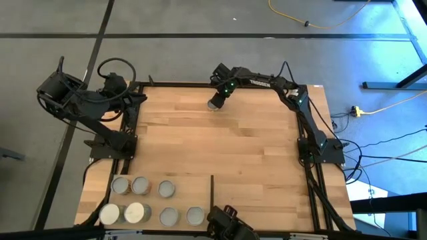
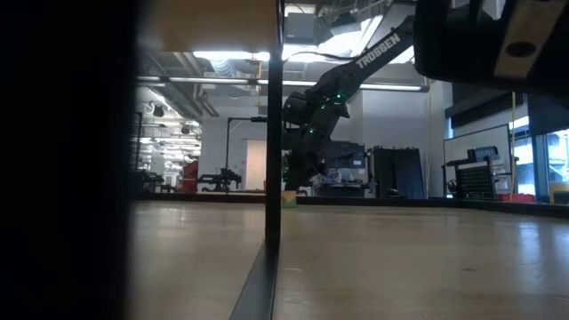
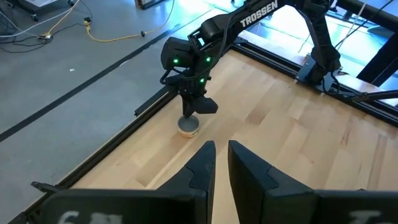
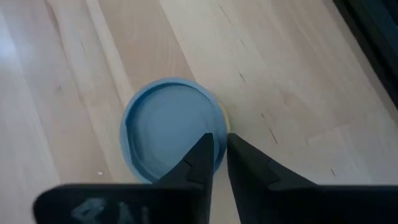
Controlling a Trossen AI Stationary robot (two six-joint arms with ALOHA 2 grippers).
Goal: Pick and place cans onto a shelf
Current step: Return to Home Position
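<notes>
One can right below R tool, narrow, empty, L tool narrow

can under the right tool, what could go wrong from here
1. The right tool hangs over the can with its fingers close together; lowered like that, it would likely hit the lid rather than straddle it.
2. The can sits near the table edge; a nudge might slide it off.
3. The shelf holds seven cans; another may bump one.

High view looks straight down, low view skims the tabletop, wrist views share one can.
</notes>
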